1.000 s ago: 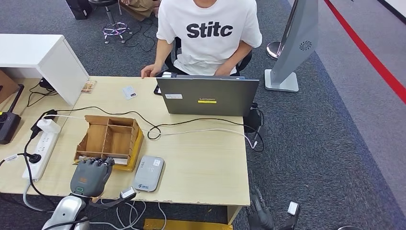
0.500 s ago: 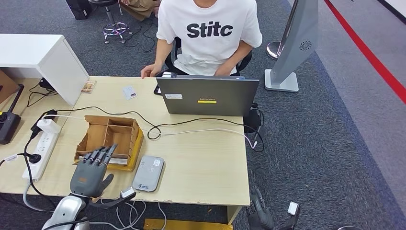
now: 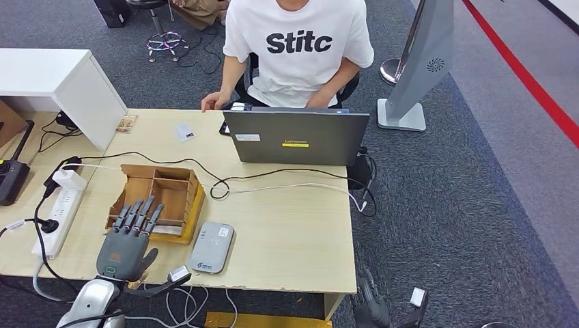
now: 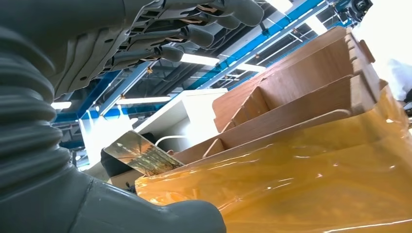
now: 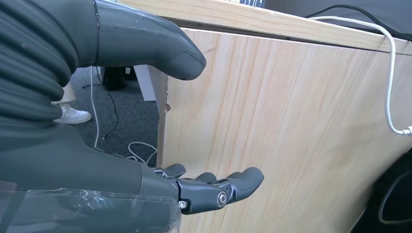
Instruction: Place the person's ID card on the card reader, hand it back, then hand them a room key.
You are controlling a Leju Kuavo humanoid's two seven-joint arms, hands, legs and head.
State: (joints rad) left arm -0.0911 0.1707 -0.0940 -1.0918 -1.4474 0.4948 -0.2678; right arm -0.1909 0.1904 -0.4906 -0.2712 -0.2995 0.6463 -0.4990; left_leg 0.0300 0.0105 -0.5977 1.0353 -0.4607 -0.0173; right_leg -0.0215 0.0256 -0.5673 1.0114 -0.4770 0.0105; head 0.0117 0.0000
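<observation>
Fingers [image 3: 136,214] of my left hand [image 3: 124,247], curled a second ago, now splay empty over the wooden organizer [image 3: 158,199], lower left. Key pickup looks imminent. Right hand [image 5: 160,121] hangs open beside the desk.

Non-task stuff on my desk [image 3: 293,232]: grey Lenovo laptop [image 3: 295,138] at far edge, lid toward me. Black + white cables [image 3: 273,179] run across the middle. White power strip [image 3: 60,212] w/ plugs at left edge. White cabinet [image 3: 65,85] far left. Grey floor stand [image 3: 420,68] on carpet, right of the desk.

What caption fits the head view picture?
Left hand open by the tray, beside the reader.
</observation>
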